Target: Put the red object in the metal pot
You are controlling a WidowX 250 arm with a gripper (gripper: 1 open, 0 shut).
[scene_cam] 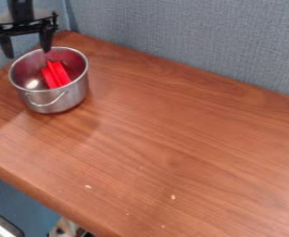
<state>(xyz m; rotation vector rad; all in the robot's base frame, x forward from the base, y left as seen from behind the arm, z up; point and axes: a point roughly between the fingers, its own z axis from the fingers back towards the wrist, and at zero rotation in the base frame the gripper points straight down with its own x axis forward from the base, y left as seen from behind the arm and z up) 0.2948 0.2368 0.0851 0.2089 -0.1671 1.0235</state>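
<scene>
One red block [56, 74] lies inside the metal pot [51, 98]; above the rim, the gripper's [27, 52] jaws are spread. Both stand on a wooden table [172, 139].

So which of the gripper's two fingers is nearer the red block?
The finger on the picture's right, close by the pot's far rim; the other hangs farther left, away from the block.

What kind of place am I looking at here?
Probably a robot workspace or lab: a robot gripper hangs over a metal pot on a wooden table, with a gray-blue fabric-like partition behind.
</scene>
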